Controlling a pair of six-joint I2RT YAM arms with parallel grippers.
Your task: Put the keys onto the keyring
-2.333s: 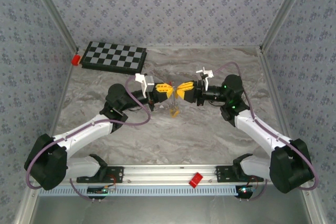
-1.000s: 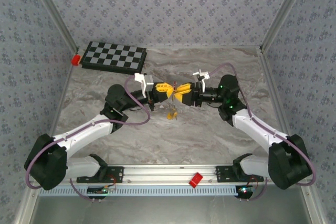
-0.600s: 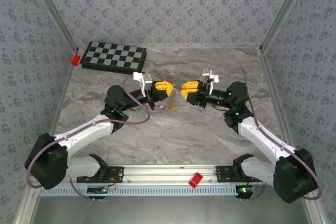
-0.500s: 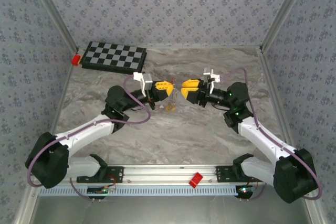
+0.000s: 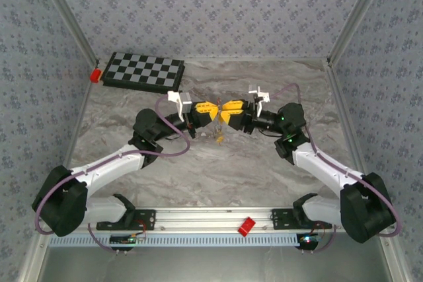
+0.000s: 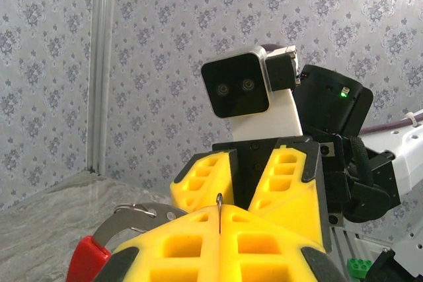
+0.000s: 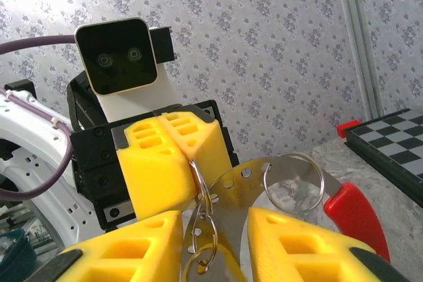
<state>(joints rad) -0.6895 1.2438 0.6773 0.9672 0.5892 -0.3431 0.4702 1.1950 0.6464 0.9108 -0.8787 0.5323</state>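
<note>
My left gripper (image 5: 210,108) is held above the middle of the table and is shut on the keyring (image 7: 200,183), a thin wire ring pinched between its yellow fingers (image 6: 178,246). The wire's edge sticks up from the closed jaws in the left wrist view. A curved grey metal band with holes and a red end (image 7: 351,211) hangs from linked rings there. My right gripper (image 5: 229,111) faces the left one tip to tip and stands open, its fingers (image 7: 139,249) on either side of the band. Small yellow keys (image 5: 220,138) dangle below the two grippers.
A checkerboard (image 5: 143,72) lies at the back left of the marble table (image 5: 218,176), with a red block (image 5: 96,74) beside it. Another red block (image 5: 246,226) sits on the front rail. Patterned walls close in on three sides.
Half a second ago my right gripper was pulled back to the right, apart from the left. It has moved left again, so the two grippers' tips meet. The dangling keys shifted slightly.
</note>
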